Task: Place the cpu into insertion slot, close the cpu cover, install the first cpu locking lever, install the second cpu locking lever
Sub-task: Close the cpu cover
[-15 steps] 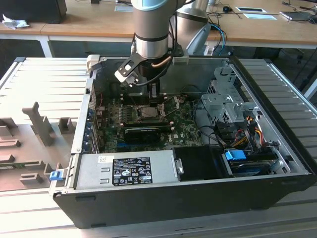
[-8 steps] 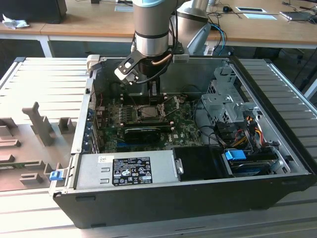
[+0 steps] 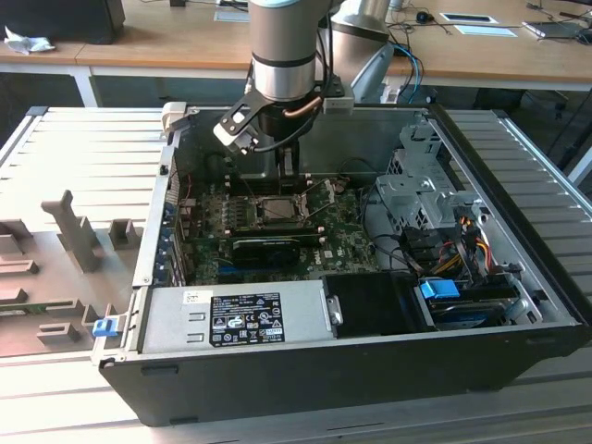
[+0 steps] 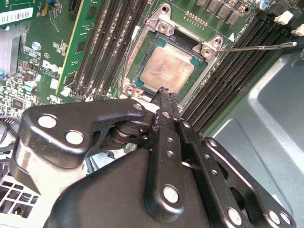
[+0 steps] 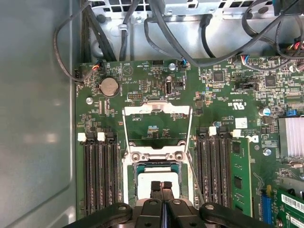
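The cpu lies flat in the insertion slot on the green motherboard, its dull metal top showing; it is also seen in the first wrist view as the cpu. The cpu cover stands flipped open beyond the slot's hinge, with green board visible through its square opening. My gripper hovers over the near edge of the chip, its fingertips pressed together with nothing between them. A thin locking lever sticks out unlatched beside the slot. In the exterior view my gripper hangs inside the case above the slot.
Rows of black memory slots flank the socket on both sides. Cables run along the case wall behind the board. The grey case wall is close on one side. A power supply and drive bays fill other parts of the case.
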Controlling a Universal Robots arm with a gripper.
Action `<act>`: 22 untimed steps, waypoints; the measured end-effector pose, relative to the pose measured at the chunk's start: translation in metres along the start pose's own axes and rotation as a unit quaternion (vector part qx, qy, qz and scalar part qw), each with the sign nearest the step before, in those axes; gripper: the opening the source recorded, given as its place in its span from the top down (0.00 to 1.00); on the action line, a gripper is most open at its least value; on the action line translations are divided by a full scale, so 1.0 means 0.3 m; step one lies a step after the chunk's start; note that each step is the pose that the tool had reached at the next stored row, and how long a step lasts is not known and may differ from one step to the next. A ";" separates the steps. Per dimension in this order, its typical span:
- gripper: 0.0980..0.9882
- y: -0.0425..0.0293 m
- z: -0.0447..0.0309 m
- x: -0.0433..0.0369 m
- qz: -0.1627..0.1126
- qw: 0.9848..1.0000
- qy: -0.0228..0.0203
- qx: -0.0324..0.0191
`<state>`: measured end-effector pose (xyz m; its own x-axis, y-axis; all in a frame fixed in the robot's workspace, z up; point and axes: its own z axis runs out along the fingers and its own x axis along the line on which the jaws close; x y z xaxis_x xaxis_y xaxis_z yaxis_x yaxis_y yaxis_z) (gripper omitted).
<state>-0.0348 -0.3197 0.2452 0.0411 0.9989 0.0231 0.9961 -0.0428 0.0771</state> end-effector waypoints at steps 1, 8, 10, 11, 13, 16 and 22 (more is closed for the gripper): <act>0.99 0.000 -0.002 0.000 0.000 1.000 0.000 0.000; 0.99 0.001 -0.015 0.000 0.000 1.000 0.000 0.000; 0.99 0.001 -0.018 0.001 0.000 1.000 0.000 0.000; 0.99 0.001 -0.019 0.001 0.000 1.000 0.000 0.000; 0.99 0.002 -0.021 0.001 0.000 1.000 0.000 0.000; 0.99 0.002 -0.026 0.001 0.000 1.000 0.000 0.000; 0.99 0.003 -0.034 0.001 0.000 1.000 0.000 0.000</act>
<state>-0.0348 -0.3197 0.2553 0.0411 0.9989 0.0233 0.9961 -0.0428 0.0772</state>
